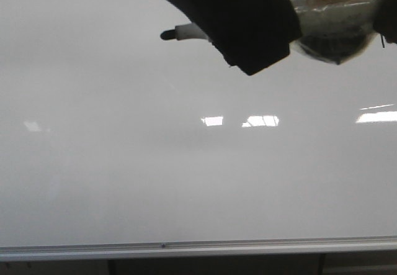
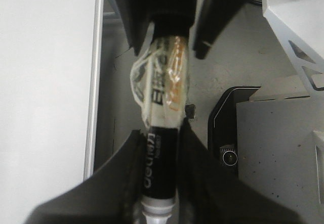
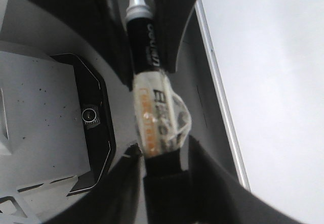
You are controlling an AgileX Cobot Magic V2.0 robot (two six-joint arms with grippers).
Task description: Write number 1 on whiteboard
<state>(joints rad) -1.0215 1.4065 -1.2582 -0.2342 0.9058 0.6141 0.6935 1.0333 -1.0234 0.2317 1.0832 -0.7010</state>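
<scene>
The left arm's fingers (image 2: 126,183) are closed on the black barrel of a marker (image 2: 161,133). The right arm's fingers (image 3: 131,173) are opening around its taped far end. In the front view the marker (image 1: 186,33) lies level at twelve o'clock, tip toward nine, before the whiteboard (image 1: 186,175), which shows the lower end of the number 1 at the top right.

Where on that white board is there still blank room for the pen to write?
Nearly everywhere. The whiteboard shows no stroke in the front view, from the light reflections down to the silver rail, and leftwards. Only the top right is crowded, where the left gripper's jaws hold the marker and the right one's are letting go.
</scene>
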